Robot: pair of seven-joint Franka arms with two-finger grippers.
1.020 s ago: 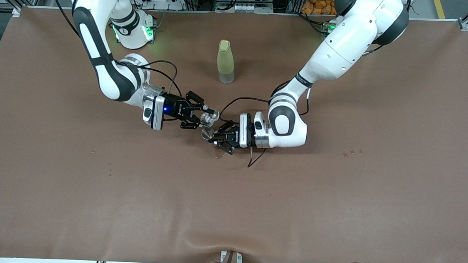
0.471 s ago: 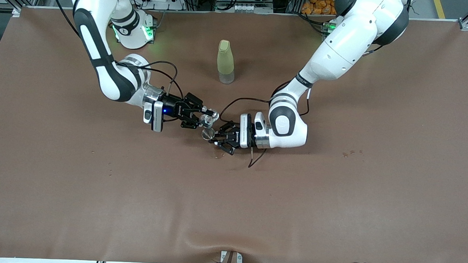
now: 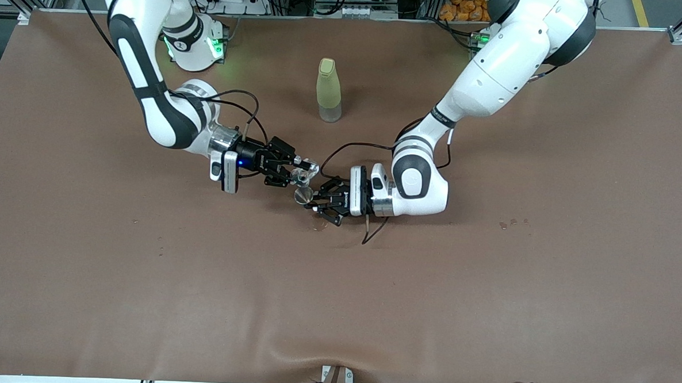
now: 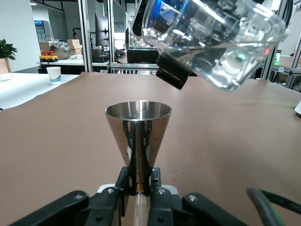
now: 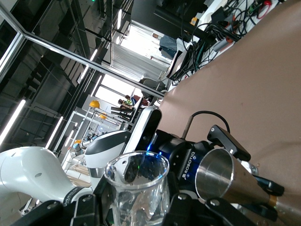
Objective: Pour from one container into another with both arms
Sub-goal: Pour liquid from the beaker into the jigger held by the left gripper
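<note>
My right gripper (image 3: 297, 170) is shut on a clear glass beaker (image 3: 306, 168), tipped with its mouth toward a steel cone-shaped jigger (image 3: 302, 195). My left gripper (image 3: 313, 201) is shut on the jigger's narrow waist and holds it upright well above the table. In the left wrist view the jigger (image 4: 138, 134) stands between the fingers (image 4: 123, 181), and the tilted beaker (image 4: 217, 40) hangs above and beside its rim. The right wrist view shows the beaker (image 5: 137, 188) in my right gripper's jaws, with the jigger (image 5: 226, 182) next to it.
A pale yellow-green bottle (image 3: 329, 90) stands upright, farther from the front camera than the grippers. A wet patch (image 3: 318, 227) lies on the brown mat under the jigger. A few drops (image 3: 512, 224) sit toward the left arm's end. A loose cable (image 3: 374, 230) hangs beside the left wrist.
The right wrist has rolled a little, tipping the beaker slightly more toward the jigger. The left arm and jigger have stayed still.
</note>
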